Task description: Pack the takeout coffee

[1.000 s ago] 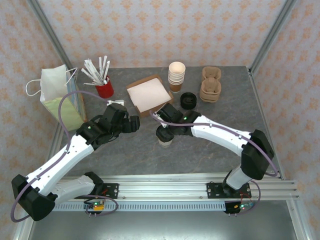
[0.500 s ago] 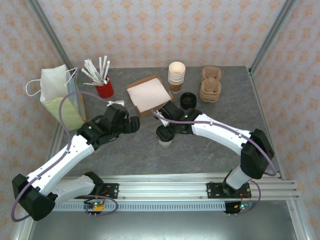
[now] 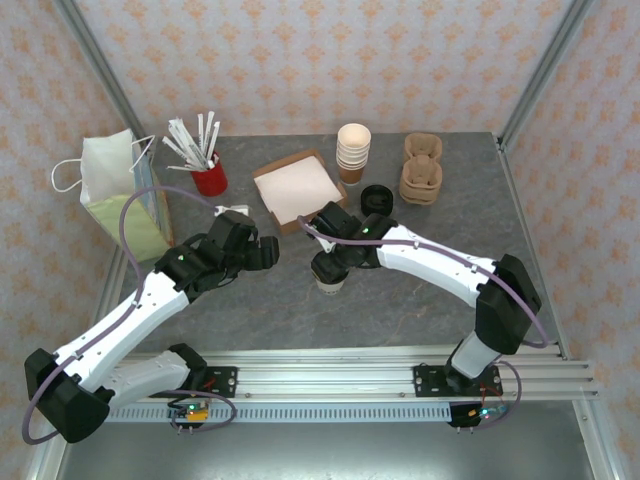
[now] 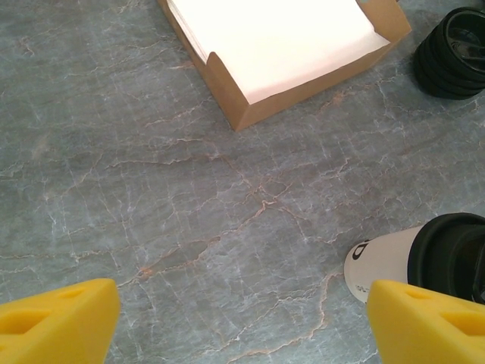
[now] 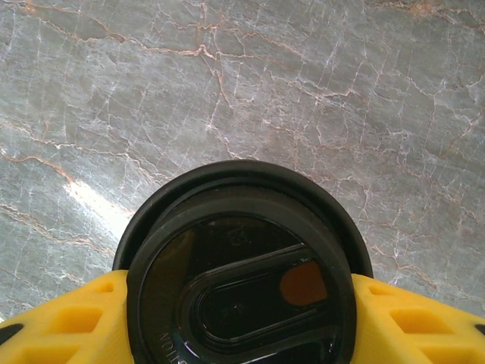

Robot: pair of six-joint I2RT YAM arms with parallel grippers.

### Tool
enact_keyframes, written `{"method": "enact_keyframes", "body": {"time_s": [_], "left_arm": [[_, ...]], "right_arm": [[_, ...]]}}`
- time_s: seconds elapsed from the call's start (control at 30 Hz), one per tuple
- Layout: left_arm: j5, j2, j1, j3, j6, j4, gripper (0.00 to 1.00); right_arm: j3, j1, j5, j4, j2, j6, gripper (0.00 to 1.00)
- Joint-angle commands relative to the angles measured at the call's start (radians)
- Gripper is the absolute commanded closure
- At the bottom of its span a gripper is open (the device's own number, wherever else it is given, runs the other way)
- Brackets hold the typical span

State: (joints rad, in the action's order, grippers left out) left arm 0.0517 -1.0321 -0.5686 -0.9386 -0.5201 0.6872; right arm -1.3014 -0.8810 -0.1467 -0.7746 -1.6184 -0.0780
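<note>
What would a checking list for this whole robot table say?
Surface: gray stone table, no spills seen.
Job's things: coffee cup with black lid, upright, mid-table.
Clutter: paper bag, red pot of sticks, box of napkins, stack of cups, loose lids, cardboard carriers.
Grippers: right gripper closed around the coffee cup's lid; left gripper open, empty.
Cables: purple cable loops along each arm.
Surroundings: patterned walls, metal frame.

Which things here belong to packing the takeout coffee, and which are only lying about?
Job: takeout coffee, right gripper closed on its lid, paper bag (probably the destination).
Lying about: box of white paper, stacked empty cups, loose black lids, pulp carriers, red cup of straws.
</note>
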Motion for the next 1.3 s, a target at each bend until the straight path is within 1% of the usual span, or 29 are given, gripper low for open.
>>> {"method": "enact_keyframes", "body": {"time_s": [0.0, 0.13, 0.27, 0.43, 0.9, 1.27], "left_arm": [[0.0, 0.017, 0.007, 0.0, -0.004, 0.005, 0.15], [0.001, 0.02, 0.008, -0.003, 0.0, 0.003, 0.15], [-0.01, 0.014, 0.006, -0.002, 0.001, -0.001, 0.15], [-0.016, 0.014, 0.007, -0.007, 0.002, 0.001, 0.15], [-0.029, -0.013, 0.007, -0.035, 0.011, -0.003, 0.15], [-0.017, -0.006, 0.007, -0.021, 0.015, -0.012, 0.15]], "right_arm": [[0.052, -0.005, 0.047, -0.237, -0.045, 0.019, 0.41], [0.037, 0.017, 0.044, -0.249, 0.018, 0.041, 0.39], [0.045, 0.03, 0.039, -0.239, 0.043, 0.061, 0.38], [0.06, 0.031, 0.046, -0.226, 0.042, 0.067, 0.33], [0.022, 0.04, 0.044, -0.23, 0.082, 0.077, 0.19], [-0.008, 0.053, 0.038, -0.223, 0.131, 0.083, 0.17]]}}
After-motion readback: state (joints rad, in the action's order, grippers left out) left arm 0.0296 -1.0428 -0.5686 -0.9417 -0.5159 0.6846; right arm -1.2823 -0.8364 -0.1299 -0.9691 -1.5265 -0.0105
